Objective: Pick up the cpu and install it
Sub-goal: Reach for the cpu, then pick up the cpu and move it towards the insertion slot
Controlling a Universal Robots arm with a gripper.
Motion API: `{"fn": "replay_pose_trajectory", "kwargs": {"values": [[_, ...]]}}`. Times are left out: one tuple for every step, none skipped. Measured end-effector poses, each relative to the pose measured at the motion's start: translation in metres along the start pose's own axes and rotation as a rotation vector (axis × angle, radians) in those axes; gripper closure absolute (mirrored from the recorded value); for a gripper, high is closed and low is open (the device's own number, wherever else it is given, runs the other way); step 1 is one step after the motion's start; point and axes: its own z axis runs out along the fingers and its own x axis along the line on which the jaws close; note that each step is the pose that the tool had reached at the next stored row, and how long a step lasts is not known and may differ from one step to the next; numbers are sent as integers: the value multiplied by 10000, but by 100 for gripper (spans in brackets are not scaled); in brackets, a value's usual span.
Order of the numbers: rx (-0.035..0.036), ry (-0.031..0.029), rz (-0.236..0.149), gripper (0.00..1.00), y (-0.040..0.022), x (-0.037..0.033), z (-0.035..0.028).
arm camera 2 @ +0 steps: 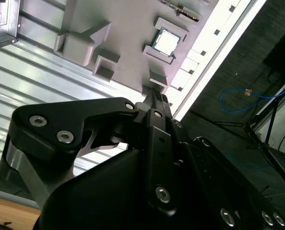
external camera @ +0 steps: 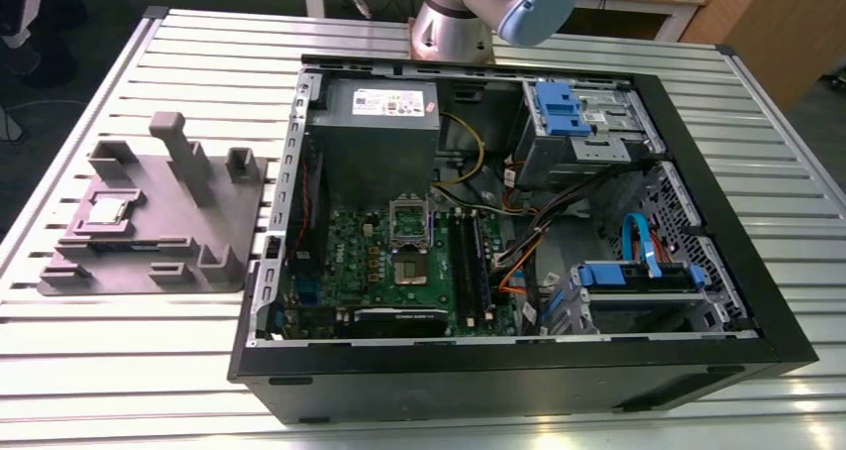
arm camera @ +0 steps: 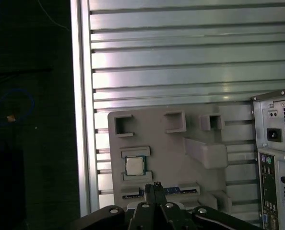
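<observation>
Gripper point(arm camera: 154, 186) jaws pressed together, holding nothing, high over the slatted table point(arm camera: 181, 72). Past the tips the cpu point(arm camera: 134, 166) lies flat in a pocket of the grey fixture point(arm camera: 171, 153) — well apart from the computer case point(external camera: 529, 381). Likely light, stiff, slick-topped, fragile underneath — take it by opposite edges.

The cpu point(external camera: 106, 210) has a silvery, softly shiny metal top. The fixture point(external camera: 218, 210) is matt grey plastic. The table point(external camera: 133, 371) is ribbed bright metal, the case point(external camera: 529, 383) matt black.
</observation>
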Motion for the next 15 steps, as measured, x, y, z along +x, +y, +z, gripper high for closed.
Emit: {"fn": "replay_pose_trajectory", "kwargs": {"values": [[0, -1, 1, 90, 0, 1, 0], [0, 0, 0, 90, 0, 1, 0], [0, -1, 0, 90, 0, 2, 0], [0, 0, 0, 90, 0, 2, 0], [0, 0, 0, 90, 0, 3, 0], [0, -1, 0, 90, 0, 3, 0], [0, -1, 0, 90, 0, 3, 0], [0, 0, 1, 90, 0, 4, 0], [1, 0, 0, 90, 0, 4, 0], [0, 0, 0, 89, 0, 5, 0], [0, 0, 1, 89, 0, 5, 0], [0, 0, 0, 83, 0, 6, 0], [0, -1, 0, 83, 0, 6, 0], [1, 0, 0, 77, 0, 7, -1], [0, 0, 0, 71, 0, 7, 0]]}}
